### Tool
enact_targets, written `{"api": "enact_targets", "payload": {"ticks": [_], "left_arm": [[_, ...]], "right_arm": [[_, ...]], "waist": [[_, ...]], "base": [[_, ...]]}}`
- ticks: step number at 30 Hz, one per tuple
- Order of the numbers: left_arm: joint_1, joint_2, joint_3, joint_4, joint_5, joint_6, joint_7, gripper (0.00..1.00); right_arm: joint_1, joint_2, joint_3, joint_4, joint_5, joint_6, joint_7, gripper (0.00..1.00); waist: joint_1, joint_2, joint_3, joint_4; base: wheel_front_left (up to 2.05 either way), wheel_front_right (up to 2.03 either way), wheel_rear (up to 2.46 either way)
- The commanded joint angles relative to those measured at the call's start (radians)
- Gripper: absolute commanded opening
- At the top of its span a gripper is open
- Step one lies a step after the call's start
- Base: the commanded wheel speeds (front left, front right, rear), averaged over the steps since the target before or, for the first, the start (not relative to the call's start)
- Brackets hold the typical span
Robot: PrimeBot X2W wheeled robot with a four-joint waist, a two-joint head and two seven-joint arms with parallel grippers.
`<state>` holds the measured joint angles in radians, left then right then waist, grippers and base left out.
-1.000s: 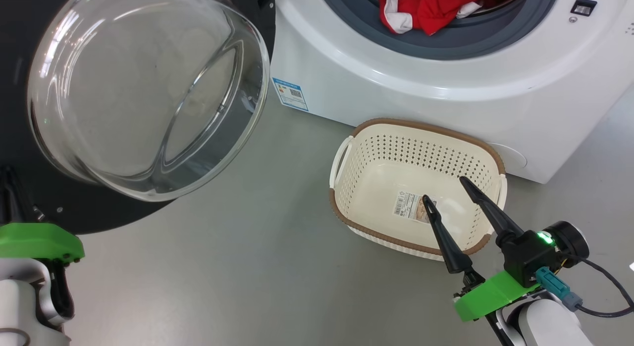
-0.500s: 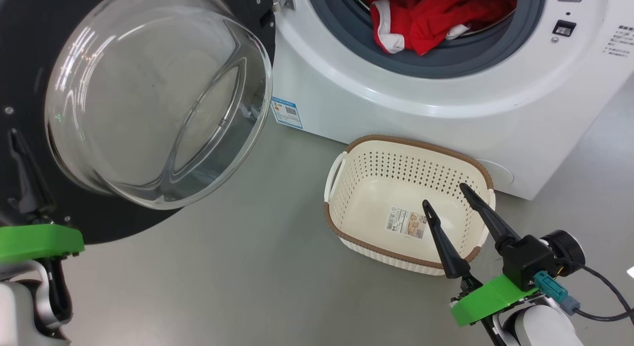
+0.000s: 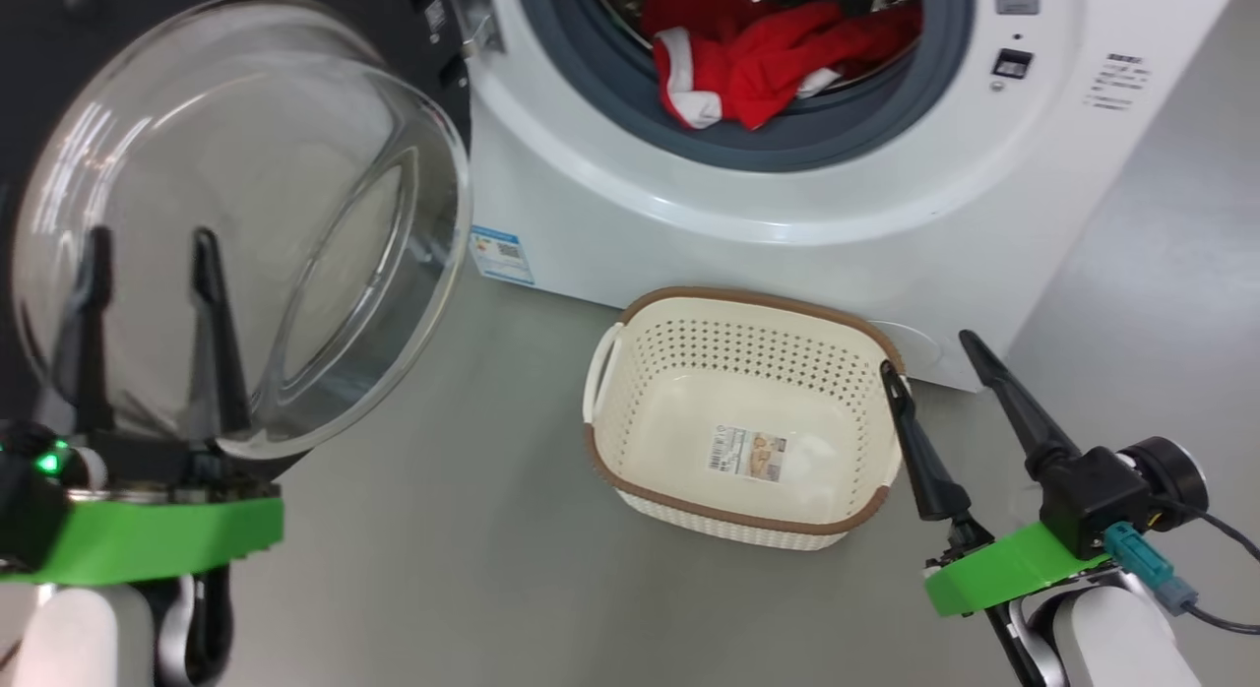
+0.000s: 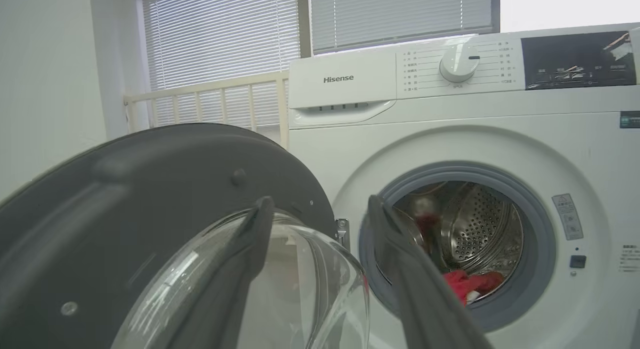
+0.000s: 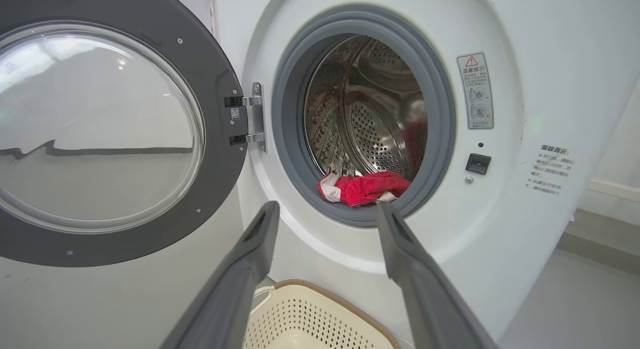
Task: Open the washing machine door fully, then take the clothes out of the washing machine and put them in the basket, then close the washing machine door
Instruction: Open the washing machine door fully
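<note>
The washing machine door [image 3: 236, 224] stands swung open at the left, its clear glass bowl bulging out of the black rim. Below and in front of the glass, my left gripper [image 3: 148, 239] is open and holds nothing. From the left wrist the gripper [image 4: 320, 201] looks past the door [image 4: 150, 189] to the drum. Red clothes [image 3: 758, 62] with white trim lie at the drum's mouth in the washing machine [image 3: 787, 224]. On the floor before it sits the cream basket [image 3: 748, 298], holding no clothes. My right gripper [image 3: 930, 354] is open at the basket's right end, pointing at the clothes [image 5: 365, 186].
Grey floor lies around the basket and to the machine's right. A white railing [image 4: 210, 89] and window blinds stand behind the machine, with a pale wall to the left. The door hinge [image 5: 255, 116] sits between door and drum opening.
The head camera has swung, shifting the whole picture. My left gripper has opened and risen in front of the door glass. The right gripper now stands at the basket's right end rather than over it.
</note>
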<state>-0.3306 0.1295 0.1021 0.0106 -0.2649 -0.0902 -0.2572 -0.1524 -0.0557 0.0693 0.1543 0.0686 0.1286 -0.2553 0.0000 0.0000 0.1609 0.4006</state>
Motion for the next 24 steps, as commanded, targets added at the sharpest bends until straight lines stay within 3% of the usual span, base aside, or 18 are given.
{"api": "enact_targets", "payload": {"ticks": [1,10,24], "left_arm": [[0.006,0.026,0.023,-0.023,-0.011,-0.009,-0.004,1.00],[0.074,0.039,-0.043,-0.016,-0.057,-0.030,0.012,1.00],[0.228,0.081,-0.023,-0.020,-0.120,-0.031,0.008,1.00]], "right_arm": [[-0.029,0.005,0.012,-0.033,0.004,0.002,-0.006,1.00],[-0.025,0.005,-0.077,-0.071,0.034,0.002,-0.006,1.00],[-0.026,0.005,-0.076,-0.077,0.090,0.002,-0.006,1.00]], "waist": [[0.0000,0.0000,-0.019,-0.051],[0.0000,0.0000,-0.038,-0.190],[0.0000,0.0000,-0.059,-0.384]], "base": [[0.00,0.00,0.00],[0.00,0.00,0.00],[0.00,0.00,0.00]]}}
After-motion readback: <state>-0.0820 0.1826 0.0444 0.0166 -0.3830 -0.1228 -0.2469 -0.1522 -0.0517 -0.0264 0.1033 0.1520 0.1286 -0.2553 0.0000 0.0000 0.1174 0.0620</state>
